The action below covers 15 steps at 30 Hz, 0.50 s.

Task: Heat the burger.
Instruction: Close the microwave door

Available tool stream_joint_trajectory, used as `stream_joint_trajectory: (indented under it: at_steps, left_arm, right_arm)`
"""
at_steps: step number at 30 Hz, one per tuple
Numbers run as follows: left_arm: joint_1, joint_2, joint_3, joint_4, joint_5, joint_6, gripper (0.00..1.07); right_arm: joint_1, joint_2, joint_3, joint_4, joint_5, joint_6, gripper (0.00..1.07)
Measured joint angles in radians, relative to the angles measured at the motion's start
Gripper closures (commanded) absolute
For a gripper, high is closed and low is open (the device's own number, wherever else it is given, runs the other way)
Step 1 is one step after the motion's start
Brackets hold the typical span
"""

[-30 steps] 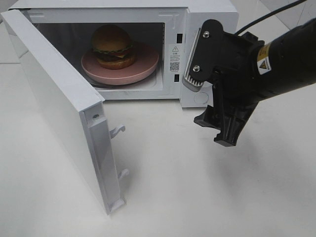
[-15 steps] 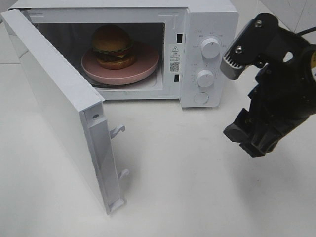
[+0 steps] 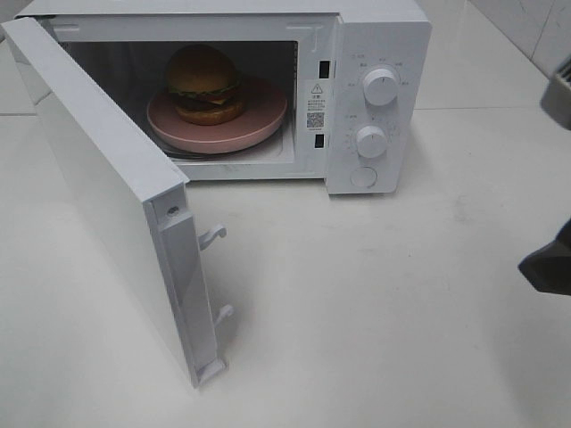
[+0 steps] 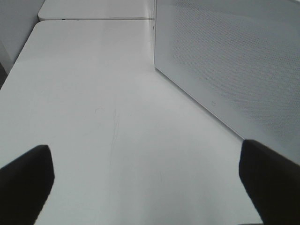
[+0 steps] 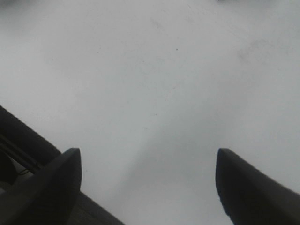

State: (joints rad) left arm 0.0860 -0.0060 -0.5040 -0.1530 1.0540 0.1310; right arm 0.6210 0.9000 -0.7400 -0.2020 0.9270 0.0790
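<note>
Inside the open microwave, at the far side of the white worktop: the burger, upright on a round pink plate, a little left of the plate's middle. Shows a glossy brown bun, green lettuce edge, dark patty and yellow cheese. Touches nothing but the plate.

Door swung wide on its left hinge, reaching toward the near left, with two latch hooks on its free edge. On the control panel right of the cavity: upper dial, lower dial, round button beneath them.

Right gripper: open and holding nothing, with bare worktop between its two dark fingers in the right wrist view. Appears from the high camera only as two dark pieces cut off by the right edge, well apart from the microwave and the burger.

Left gripper: spread wide and empty, over bare worktop. Lies outside the high view. Beside it in the left wrist view: a white perforated panel standing upright on the worktop. Door or microwave wall, cannot tell.
</note>
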Motion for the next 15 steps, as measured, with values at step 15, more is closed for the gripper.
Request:
stream_joint_trajectory:
  at_steps: [15]
  left_arm:
    - [0.000, 0.000, 0.000, 0.000, 0.000, 0.000, 0.07]
  right_arm:
    - [0.000, -0.276, 0.000, 0.008, 0.233, 0.033, 0.31]
